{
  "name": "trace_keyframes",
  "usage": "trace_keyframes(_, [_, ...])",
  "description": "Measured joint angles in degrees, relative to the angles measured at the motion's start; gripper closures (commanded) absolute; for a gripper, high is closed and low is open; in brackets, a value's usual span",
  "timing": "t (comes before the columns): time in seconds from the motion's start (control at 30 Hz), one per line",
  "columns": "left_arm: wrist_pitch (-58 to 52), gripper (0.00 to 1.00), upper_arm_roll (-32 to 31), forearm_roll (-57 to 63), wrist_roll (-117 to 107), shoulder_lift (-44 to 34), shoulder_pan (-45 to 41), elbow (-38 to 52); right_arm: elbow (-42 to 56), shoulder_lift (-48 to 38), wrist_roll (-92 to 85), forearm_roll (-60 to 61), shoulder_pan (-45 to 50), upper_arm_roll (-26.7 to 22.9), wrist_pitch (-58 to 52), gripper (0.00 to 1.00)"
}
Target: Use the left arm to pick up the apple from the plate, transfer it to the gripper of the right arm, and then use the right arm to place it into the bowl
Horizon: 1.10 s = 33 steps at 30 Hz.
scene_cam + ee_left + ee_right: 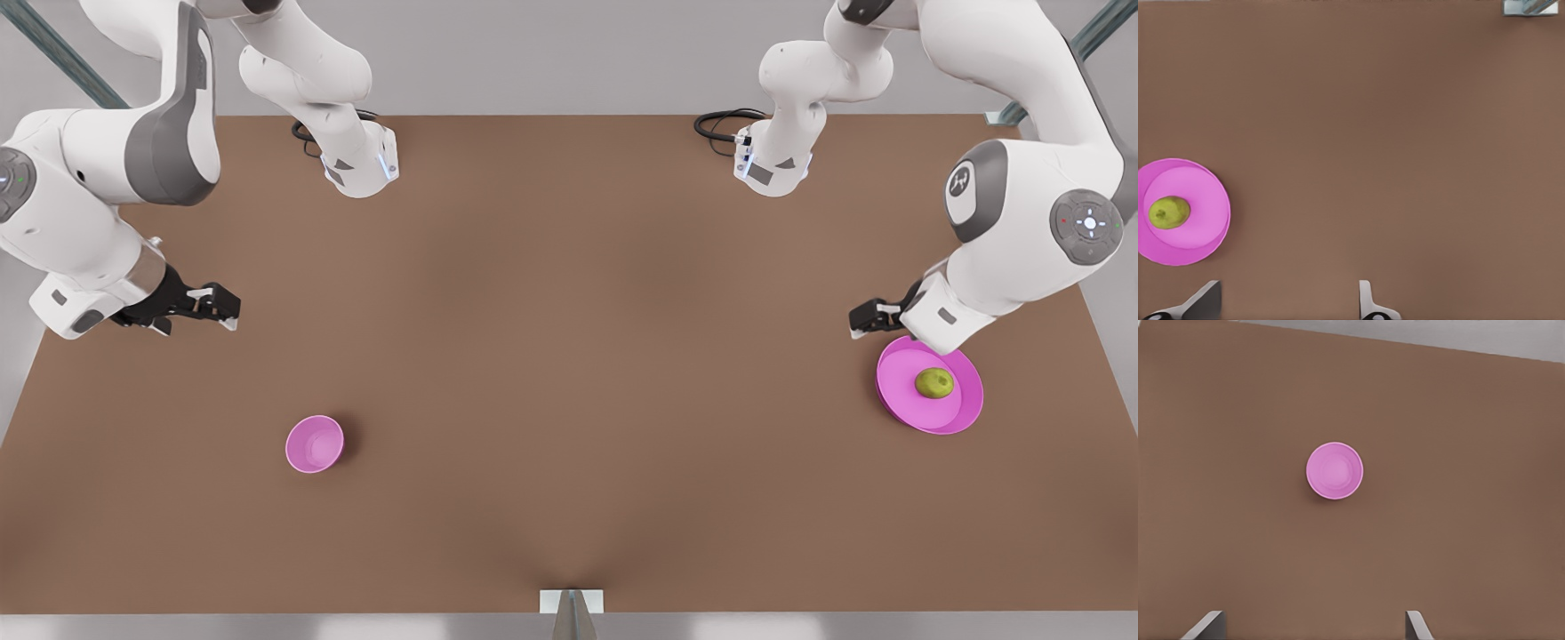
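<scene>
The yellow-green apple [934, 383] [1169, 212] lies on the magenta plate [896, 380] [1208, 207] at the front view's right. My left gripper [867, 318] [1285, 301] hovers open just beside the plate's back edge, above the table, with nothing between its fingers. The small pink bowl [314, 443] [1334, 471] stands toward the front view's left and holds nothing. Farther back on that side, well apart from the bowl, my right gripper [222, 307] [1313, 625] hangs open and holds nothing.
The brown table [569, 356] spreads wide between plate and bowl. Both arm bases [360, 164] [773, 164] stand at the back edge with black cables [722, 121]. A grey bracket [571, 604] sits at the front edge's middle.
</scene>
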Motion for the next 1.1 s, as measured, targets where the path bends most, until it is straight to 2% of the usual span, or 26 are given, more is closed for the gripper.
trace_keyframes(0.1, [0.9, 0.00, 0.2, 0.0, 0.4, 1.7, 1.7, -0.2, 0.2, 0.0, -0.3, 0.0, -0.1, 0.0, 0.3, 0.00])
trace_keyframes(0.3, [9.2, 0.00, 0.4, -2.2, 6.8, 9.4, 16.9, -7.3, 0.3, 0.1, -0.6, 0.0, -0.5, 0.0, 0.6, 0.00])
trace_keyframes(0.47, [22.5, 0.00, 0.3, -3.8, 15.2, 9.0, 21.8, -21.8, 0.3, 0.3, -0.7, 0.0, -0.6, -0.1, 0.8, 0.00])
trace_keyframes(0.6, [34.1, 0.00, 0.3, -6.4, 22.3, 10.1, 24.9, -28.4, 0.3, 0.3, -0.9, 0.1, -0.5, 0.0, 0.8, 0.00])
trace_keyframes(0.83, [46.5, 0.00, 0.5, -9.9, 34.6, 14.4, 28.5, -29.6, 0.3, 0.3, -1.0, 0.1, -0.4, 0.0, 0.7, 0.00])
trace_keyframes(1.1, [51.4, 0.00, 1.4, -10.3, 45.0, 16.1, 28.6, -29.4, 0.3, 0.3, -1.2, 0.1, -0.5, 0.0, 0.7, 0.00])
